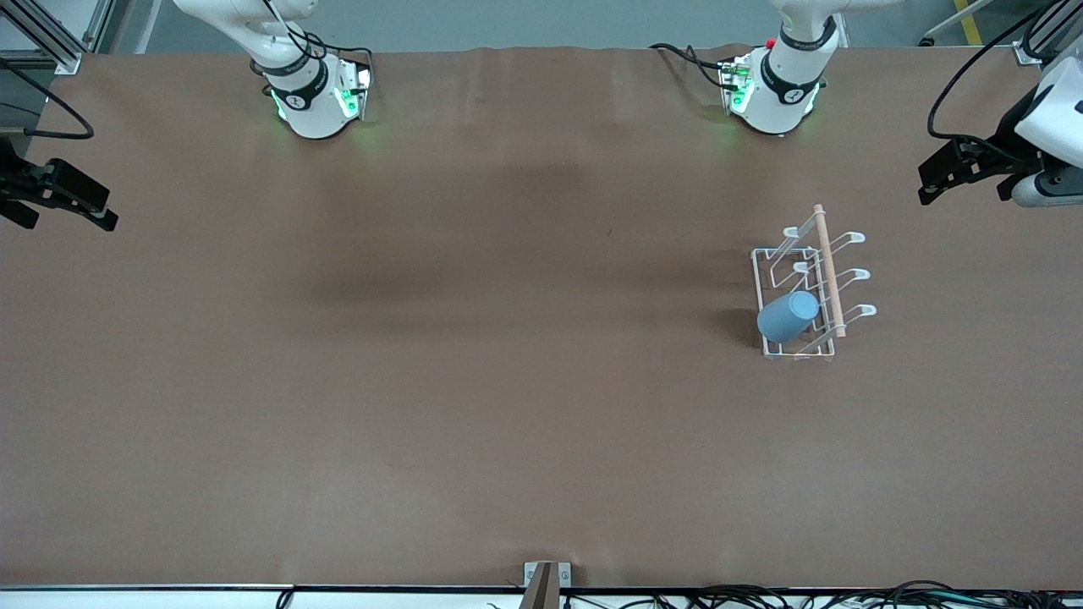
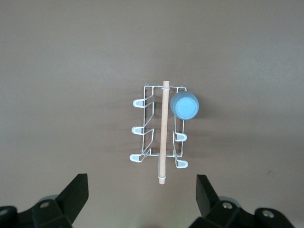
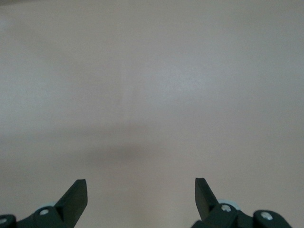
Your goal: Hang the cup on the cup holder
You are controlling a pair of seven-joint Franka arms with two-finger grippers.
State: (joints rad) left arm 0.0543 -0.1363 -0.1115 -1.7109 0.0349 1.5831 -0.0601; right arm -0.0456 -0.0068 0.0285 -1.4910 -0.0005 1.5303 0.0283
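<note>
1. The cup holder (image 1: 810, 288) is standing on the brown tabletop (image 1: 474, 381) toward the left arm's end, at about three o'clock in the front view, its wooden rod (image 1: 828, 269) running along the top.
2. The cup (image 1: 788, 316) is hanging mouth-down and tilted on a prong at the rack's end nearer the front camera, on the side facing the right arm's end; the left wrist view shows it as a blue disc (image 2: 184, 105) beside the rod.
3. The left gripper (image 1: 956, 173) is hovering over the tabletop's edge at about two o'clock, well apart from the rack, its jaws standing wide apart and holding nothing.
4. The right gripper (image 1: 63, 201) is waiting at about nine o'clock over bare tabletop, its jaws likewise spread apart and empty.
</note>
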